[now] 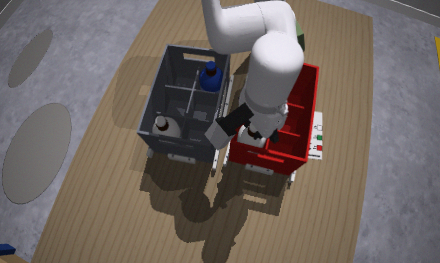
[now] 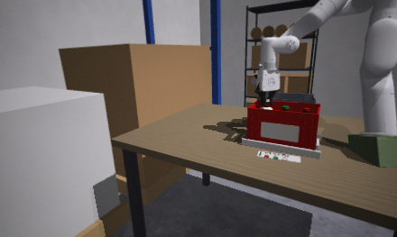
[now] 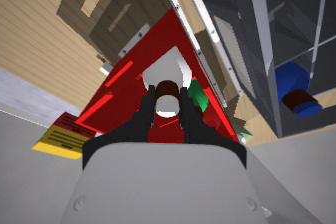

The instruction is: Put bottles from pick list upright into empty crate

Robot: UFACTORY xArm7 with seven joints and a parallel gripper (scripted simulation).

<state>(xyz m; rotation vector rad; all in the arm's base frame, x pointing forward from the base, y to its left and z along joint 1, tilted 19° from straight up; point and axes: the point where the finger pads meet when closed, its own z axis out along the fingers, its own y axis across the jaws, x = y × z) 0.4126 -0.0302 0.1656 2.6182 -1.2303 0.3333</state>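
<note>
A white bottle (image 1: 246, 135) (image 2: 267, 108) (image 3: 165, 70) hangs partly lowered into a front compartment of the red crate (image 1: 313, 97) (image 2: 308, 133). My gripper (image 1: 265, 136) (image 2: 267, 101) (image 3: 167, 95) is shut on its brown neck below the white cap. A green bottle (image 2: 285, 108) (image 3: 199, 96) and a red bottle (image 2: 307, 110) (image 3: 213, 117) are in the same crate. The grey crate (image 1: 154, 93) (image 2: 295, 97) (image 3: 267, 62) holds a blue bottle (image 1: 211, 80) (image 3: 292, 80) and another white bottle (image 1: 166, 129), both upright. The pick list (image 1: 318, 118) (image 2: 290, 159) shows white, green and red squares; its counts are too small to read.
The two crates stand side by side on the wooden table (image 1: 100, 207) (image 2: 180, 137), with a narrow gap between them. The crates' walls and inner dividers rise around the bottles. The arm's green base (image 2: 379, 151) stands near the red crate.
</note>
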